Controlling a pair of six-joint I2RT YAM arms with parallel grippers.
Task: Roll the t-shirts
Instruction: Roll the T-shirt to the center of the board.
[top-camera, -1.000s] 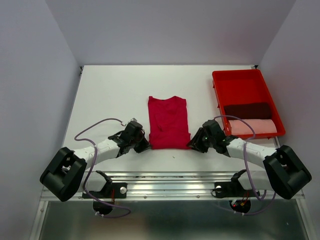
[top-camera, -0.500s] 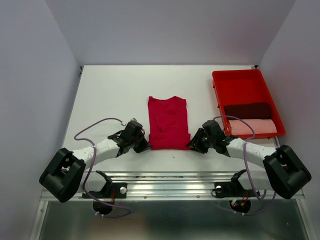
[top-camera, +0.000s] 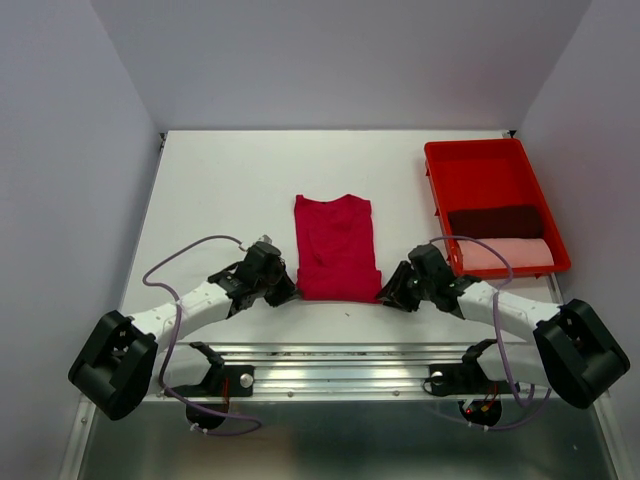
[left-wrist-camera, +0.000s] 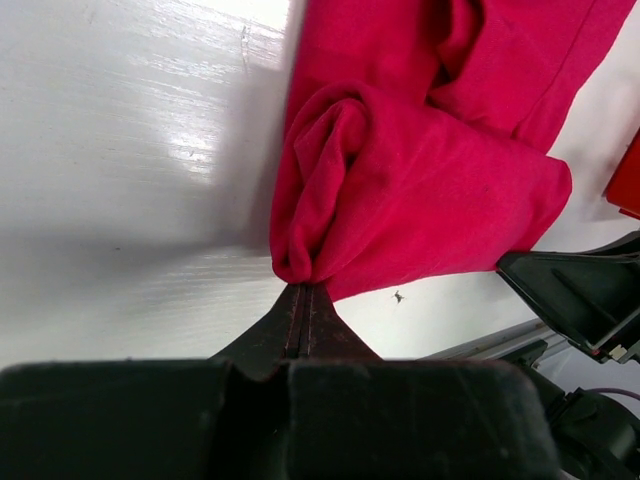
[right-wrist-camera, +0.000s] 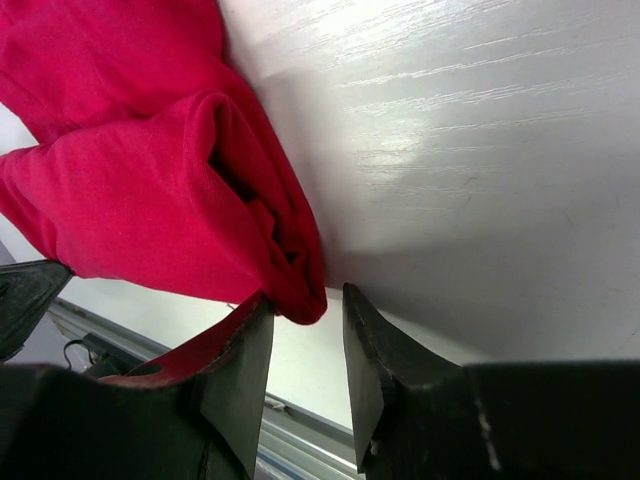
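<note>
A bright crimson t-shirt lies folded lengthwise in the middle of the table, its near end turned into a short roll. My left gripper is at the roll's left end, jaws shut with the cloth pinched at their tips. My right gripper is at the roll's right end. It is open: the cloth end sits between the tips and touches only the left finger. A dark maroon t-shirt and a pale pink one lie rolled in the red tray.
The red tray stands at the table's right, just beyond my right arm. The metal rail at the arms' bases runs along the table's near edge. White walls close in the table on the left, back and right.
The left arm's elbow has swung out to the left. The right gripper has shifted slightly toward the bases. The right jaws stay apart.
</note>
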